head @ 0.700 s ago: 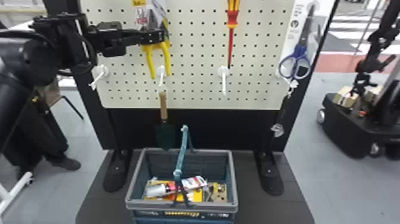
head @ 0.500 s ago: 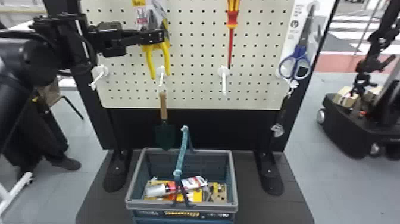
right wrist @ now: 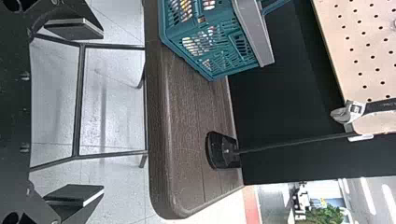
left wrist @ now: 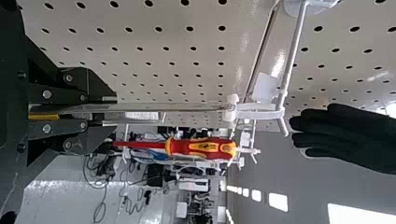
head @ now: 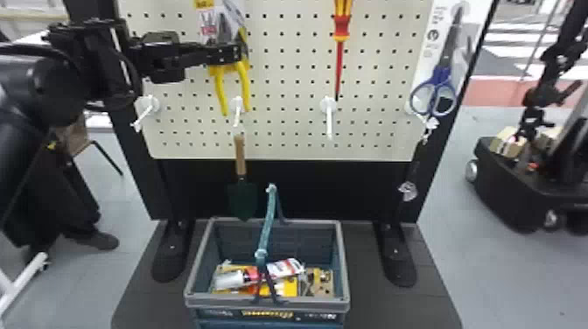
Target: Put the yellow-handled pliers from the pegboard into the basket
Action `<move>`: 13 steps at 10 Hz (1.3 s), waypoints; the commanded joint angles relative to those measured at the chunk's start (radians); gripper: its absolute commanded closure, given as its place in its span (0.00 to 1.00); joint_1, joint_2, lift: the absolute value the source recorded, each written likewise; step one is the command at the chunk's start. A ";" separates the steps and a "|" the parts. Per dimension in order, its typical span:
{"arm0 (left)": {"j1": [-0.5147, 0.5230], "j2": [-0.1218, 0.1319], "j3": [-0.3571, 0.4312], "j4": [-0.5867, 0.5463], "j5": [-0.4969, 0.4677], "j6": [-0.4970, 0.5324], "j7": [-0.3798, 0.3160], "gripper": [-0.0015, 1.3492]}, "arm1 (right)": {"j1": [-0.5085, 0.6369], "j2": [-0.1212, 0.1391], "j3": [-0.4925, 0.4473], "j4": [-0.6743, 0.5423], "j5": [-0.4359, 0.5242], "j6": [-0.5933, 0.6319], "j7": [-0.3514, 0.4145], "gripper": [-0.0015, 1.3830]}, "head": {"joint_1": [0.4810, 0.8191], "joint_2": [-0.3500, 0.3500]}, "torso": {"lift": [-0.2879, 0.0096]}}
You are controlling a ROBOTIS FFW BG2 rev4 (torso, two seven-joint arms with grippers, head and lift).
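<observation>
Step in hand: unhooking. Left gripper (head: 229, 54) — fingers clamped on the yellow-handled pliers (head: 245, 85) at the pegboard (head: 284, 87). Right gripper (right wrist: 74, 114) — fingers apart, empty. Next: clear the hook (left wrist: 293, 46), then lower toward the basket (head: 315, 305).

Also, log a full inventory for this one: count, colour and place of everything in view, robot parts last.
pliers: one, yellow-handled, packaged, at the pegboard
pegboard: one, cream, upright behind the basket
basket: one, blue-green with grey rim, on the platform
packaged items: several, mixed colours, inside the basket
screwdriver: one, red and yellow, at the pegboard
scissors: one, blue-handled, pegboard's right side
trowel: one, wooden handle, dark green blade, below the pliers
adjustable wrench: one, silver and black, near the pegboard's lower corner
hooks: several, white, on the pegboard
platform: one, dark, under the basket
wheeled machine: one, black, floor at right
left hand: one, black, shut on the pliers' packaging
right hand: one, black, open, away from the pegboard
</observation>
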 commanded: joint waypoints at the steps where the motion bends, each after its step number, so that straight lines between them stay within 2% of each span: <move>1: 0.002 0.003 0.009 -0.042 -0.008 0.016 0.002 0.89 | 0.000 0.001 0.000 0.000 0.000 0.000 0.000 0.09 | 0.20 0.50 | 0.63; 4: 0.034 -0.006 0.046 -0.113 -0.020 0.035 0.009 0.89 | 0.000 0.001 0.000 -0.002 0.000 0.000 -0.002 0.09 | 0.20 0.50 | 0.63; 5: 0.075 -0.016 0.084 -0.145 -0.032 0.036 0.009 0.89 | -0.002 0.001 0.000 -0.002 0.000 0.000 -0.002 0.09 | 0.20 0.50 | 0.63; 8: 0.281 -0.057 0.223 -0.297 -0.054 0.052 0.017 0.89 | 0.013 0.001 0.001 -0.022 -0.005 0.000 -0.005 0.09 | 0.20 0.50 | 0.63; 11: 0.475 -0.114 0.333 -0.442 -0.112 0.052 0.026 0.89 | 0.017 0.001 0.001 -0.034 -0.008 0.000 -0.009 0.09 | 0.20 0.50 | 0.63; 13: 0.608 -0.174 0.394 -0.506 -0.169 -0.013 0.062 0.89 | 0.024 0.001 0.001 -0.039 -0.010 0.002 -0.009 0.09 | 0.20 0.50 | 0.63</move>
